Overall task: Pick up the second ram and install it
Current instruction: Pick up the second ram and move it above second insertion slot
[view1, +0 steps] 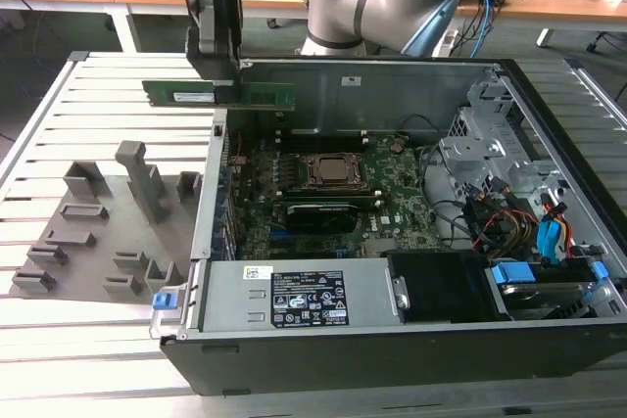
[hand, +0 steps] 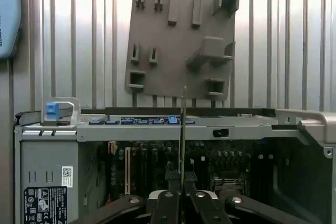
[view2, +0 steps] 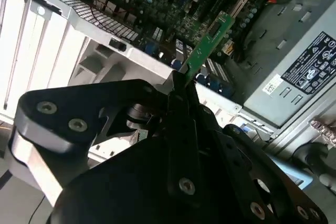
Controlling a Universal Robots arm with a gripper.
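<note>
The second ram [view1: 263,94] is up in the air, a slim green stick held level, pinched at about its middle by the pincer [view1: 223,85], whose black fingers are clamped on its two flat faces; in the second wrist view the stick [view2: 208,44] pokes out past the fingertips [view2: 181,85], and in the first wrist view it shows edge-on [hand: 182,129] as a thin upright line. It hangs over the open computer case [view1: 411,73] at its far corner on the exterior view's left, one end out over the slatted desk [view1: 88,105]. Below inside lies the green motherboard [view1: 397,183], the power supply [view1: 294,296] along the near side. The grey holder tray [view1: 98,240] sits on the desk just beside the case
</note>
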